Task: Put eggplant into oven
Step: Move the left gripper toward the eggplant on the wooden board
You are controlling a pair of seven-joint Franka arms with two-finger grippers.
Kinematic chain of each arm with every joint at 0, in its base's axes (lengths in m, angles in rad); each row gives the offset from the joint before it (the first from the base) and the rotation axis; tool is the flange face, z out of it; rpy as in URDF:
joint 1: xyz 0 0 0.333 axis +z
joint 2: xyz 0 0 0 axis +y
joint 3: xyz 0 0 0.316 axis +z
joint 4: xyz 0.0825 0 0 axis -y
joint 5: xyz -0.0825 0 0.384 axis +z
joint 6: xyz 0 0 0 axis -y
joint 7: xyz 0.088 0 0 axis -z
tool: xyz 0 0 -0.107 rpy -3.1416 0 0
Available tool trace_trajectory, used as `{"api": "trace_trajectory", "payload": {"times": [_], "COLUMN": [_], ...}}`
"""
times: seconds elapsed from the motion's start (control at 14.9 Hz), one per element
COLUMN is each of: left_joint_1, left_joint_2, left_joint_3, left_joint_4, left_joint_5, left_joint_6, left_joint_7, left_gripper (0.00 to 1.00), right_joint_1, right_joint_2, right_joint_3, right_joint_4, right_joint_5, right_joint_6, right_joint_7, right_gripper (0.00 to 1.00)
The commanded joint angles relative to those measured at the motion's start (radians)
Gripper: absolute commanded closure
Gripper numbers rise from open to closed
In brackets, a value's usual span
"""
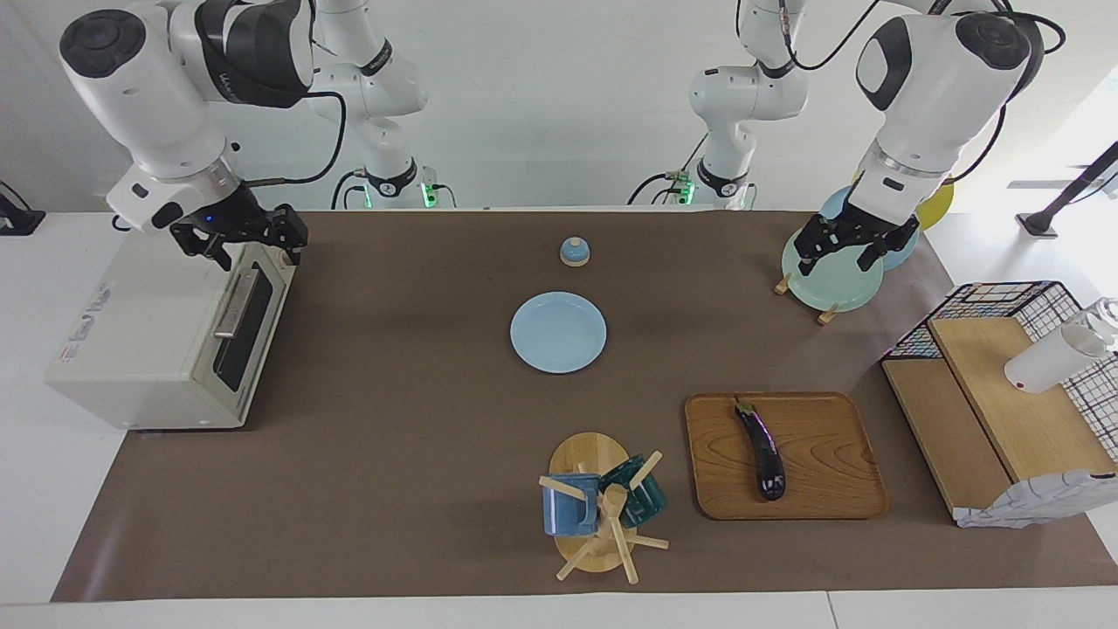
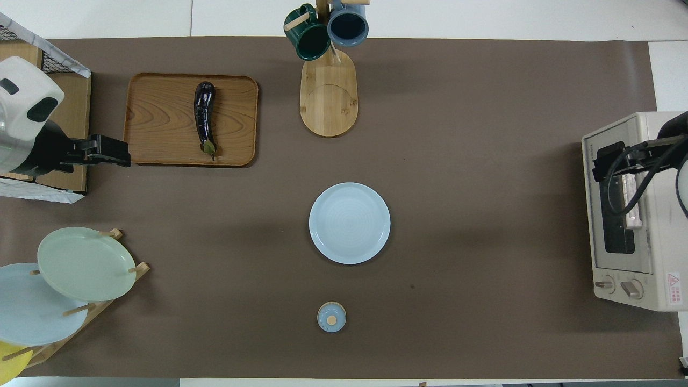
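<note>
The dark purple eggplant (image 1: pixel 762 450) lies on a wooden tray (image 1: pixel 825 480) toward the left arm's end of the table; it also shows in the overhead view (image 2: pixel 204 115), stem end toward the robots. The cream-white oven (image 1: pixel 148 341) stands at the right arm's end, its dark glass door shut; it also shows in the overhead view (image 2: pixel 653 226). My right gripper (image 1: pixel 249 245) hangs open and empty over the oven's upper front edge, above the silver handle. My left gripper (image 1: pixel 841 251) is open and empty in the air, over the mat beside the tray (image 2: pixel 110 150).
A light blue plate (image 1: pixel 558 332) lies mid-table, with a small blue lid (image 1: pixel 574 252) nearer to the robots. A mug tree (image 1: pixel 603 507) stands beside the tray. A plate rack (image 1: pixel 830 279) and a wire-and-wood shelf (image 1: pixel 987 393) stand at the left arm's end.
</note>
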Motion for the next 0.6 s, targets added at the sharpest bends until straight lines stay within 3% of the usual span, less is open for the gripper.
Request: {"api": "trace_trajectory", "payload": {"times": [0.0,0.34,0.54], "left_joint_1": [-0.013,-0.028,-0.039], "left_joint_2": [0.038,0.318,0.418], "left_joint_3": [0.007,0.002,0.002], "left_joint_4": [-0.012,0.155,0.164], "left_joint_5": [-0.023,-0.075,-0.066], "left_joint_6": [0.063,0.168,0.275], "left_joint_7": [-0.015,-0.017,-0.014], "left_gripper": [0.0,0.0,0.0], "right_joint_1": [-0.011,-0.011,-0.011], "right_joint_2": [-0.011,-0.011,-0.011], "right_joint_3": [0.006,0.006,0.006], "right_joint_4": [-0.004,-0.004,-0.004], "right_joint_5": [0.025,0.025,0.025], "right_joint_6": [-0.014,-0.014,-0.014], "right_joint_7": [0.013,0.013,0.013], "right_gripper": [0.0,0.0,0.0]}}
